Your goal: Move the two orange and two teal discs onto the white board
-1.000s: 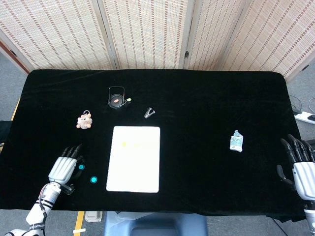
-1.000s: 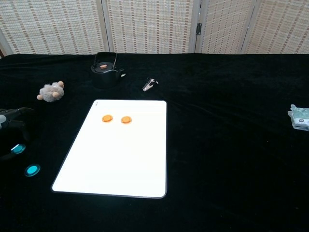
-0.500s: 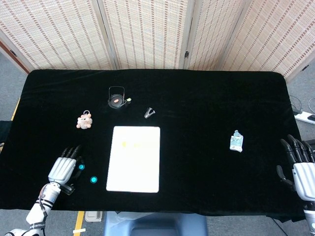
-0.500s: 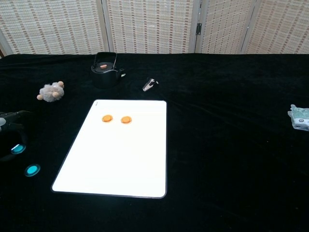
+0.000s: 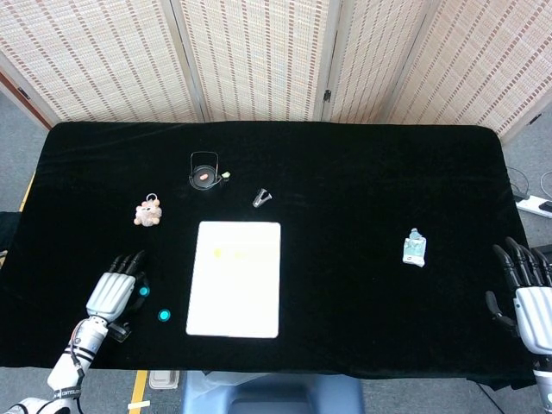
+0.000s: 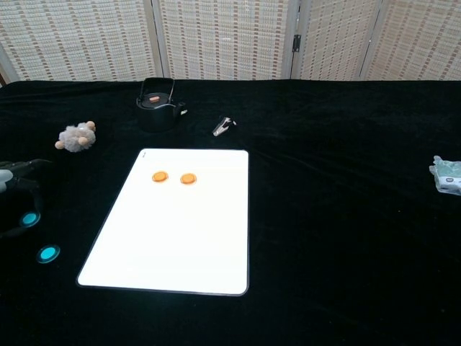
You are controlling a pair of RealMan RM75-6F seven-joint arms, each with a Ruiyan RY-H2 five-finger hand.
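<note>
My left hand (image 5: pixel 109 295) has eased slightly toward the white board — fingers loosely extended over one teal disc (image 6: pixel 29 219), grasping it; second teal disc (image 6: pixel 48 253) lies free nearby, both orange discs (image 6: pixel 173 177) already on the white board (image 6: pixel 173 238) — pickup pending.

Two discs (image 6: pixel 173 177) on the board (image 6: pixel 173 238), two discs (image 6: pixel 39 236) left of it, kettle (image 6: pixel 156 103) behind

Over the last second the left hand (image 5: pixel 109 295) eases slightly toward the white board, so the teal disc (image 6: pixel 29 219) in its fingers (image 6: pixel 21 167) shows more fully, while the right hand (image 5: pixel 528 289) stays still.
</note>
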